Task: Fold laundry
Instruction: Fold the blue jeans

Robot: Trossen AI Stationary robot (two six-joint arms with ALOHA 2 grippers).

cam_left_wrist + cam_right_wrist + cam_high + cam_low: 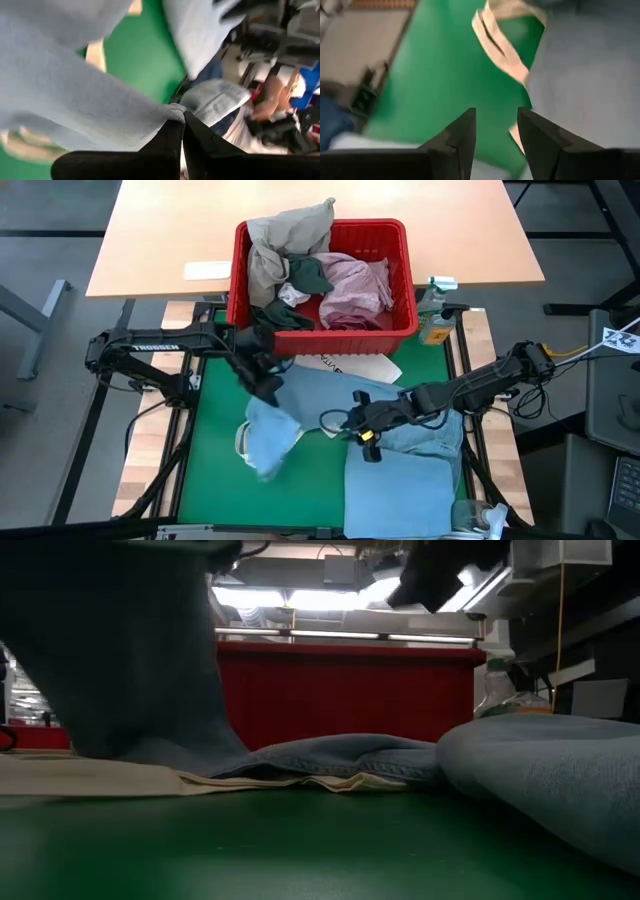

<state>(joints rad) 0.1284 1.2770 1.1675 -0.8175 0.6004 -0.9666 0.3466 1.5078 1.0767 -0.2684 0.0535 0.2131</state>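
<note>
Overhead, you had the green mat (210, 450) as the base of everything, so take each place from it. Across the mat's middle and right side lay the light blue garment (400, 480), its near part folded flat, its far-left corner lifted clear of the mat. Just beyond the mat's far edge stood the red basket (400, 280), heaped with the beige-khaki (280, 235), dark grey-green (310, 275) and mottled pink (355, 285) pieces. A cream tote strap (502, 47) lay on the mat at the blue garment's left edge. Your left gripper (182, 117) hung above the mat's far-left part, fingers clenched on that raised blue corner. Your right gripper (495, 132) hovered over the mat's centre, jaws parted with nothing between them, right at the blue cloth's edge.
</note>
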